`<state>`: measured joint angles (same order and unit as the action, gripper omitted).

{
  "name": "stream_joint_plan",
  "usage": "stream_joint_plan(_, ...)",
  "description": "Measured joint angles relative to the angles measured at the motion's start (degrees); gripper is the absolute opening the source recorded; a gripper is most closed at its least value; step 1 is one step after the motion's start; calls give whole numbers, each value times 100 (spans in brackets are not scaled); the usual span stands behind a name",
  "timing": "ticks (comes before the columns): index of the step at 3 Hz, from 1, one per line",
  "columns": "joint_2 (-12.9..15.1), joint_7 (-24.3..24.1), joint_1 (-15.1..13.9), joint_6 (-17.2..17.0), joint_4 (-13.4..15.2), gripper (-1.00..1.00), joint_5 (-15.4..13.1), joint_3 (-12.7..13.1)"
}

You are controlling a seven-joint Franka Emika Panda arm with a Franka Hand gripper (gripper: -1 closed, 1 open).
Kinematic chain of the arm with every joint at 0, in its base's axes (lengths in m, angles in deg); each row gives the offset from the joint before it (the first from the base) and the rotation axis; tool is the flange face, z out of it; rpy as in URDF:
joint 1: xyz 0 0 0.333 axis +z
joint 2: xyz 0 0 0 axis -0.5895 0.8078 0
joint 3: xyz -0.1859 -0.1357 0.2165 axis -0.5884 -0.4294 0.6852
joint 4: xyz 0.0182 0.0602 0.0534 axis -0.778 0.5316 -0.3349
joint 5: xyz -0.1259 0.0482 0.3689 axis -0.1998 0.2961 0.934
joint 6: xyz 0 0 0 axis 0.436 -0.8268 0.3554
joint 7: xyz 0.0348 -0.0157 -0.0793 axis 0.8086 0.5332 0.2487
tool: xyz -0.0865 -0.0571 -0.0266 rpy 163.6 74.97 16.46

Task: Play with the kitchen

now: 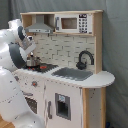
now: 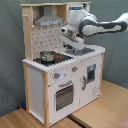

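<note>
arm placement: the white arm (image 2: pixel 102 26) reached in from the upper right of the second exterior view, its wrist bent down over the counter, probably so the tool end could work at the stovetop and sink level under the hood.
gripper (image 2: pixel 70 46): it hung just above the counter, centre of the second exterior view, between the pot and the sink side; in the first exterior view it sat at the left edge (image 1: pixel 27 49), close over the pot. whether its fingers were apart or together i could not tell, and nothing was seen held.
pot (image 2: pixel 47 55): a small metal pot stood on the stovetop (image 1: pixel 46 66), likely left there as a prop to reach for; it lay near the gripper, touching or not i could not tell.
the kitchen (image 1: pixel 75 90): it filled the middle of both exterior views, standing on a wooden tabletop against a grey backdrop.
kitchen look: white body with light-wood frame, tall; a grey hood (image 2: pixel 50 21) at the top, a dotted white backsplash (image 1: pixel 65 50) beneath.
upper shelf: a toy microwave (image 1: pixel 70 23) sat at upper centre of the first exterior view.
sink (image 1: pixel 74 74): grey basin in the counter, with a black curved faucet (image 1: pixel 85 59) behind it.
front: an oven door (image 2: pixel 63 95) with a window at the lower centre of the second exterior view, knobs (image 2: pixel 56 76) above it, and a cupboard door (image 2: pixel 90 76) to the second exterior view's right.
</note>
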<state>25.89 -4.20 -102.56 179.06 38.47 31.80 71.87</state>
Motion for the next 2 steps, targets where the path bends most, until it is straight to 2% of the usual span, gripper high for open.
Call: stream_joint_plan(2,-74,5,-788,-310,-459,100,1,741)
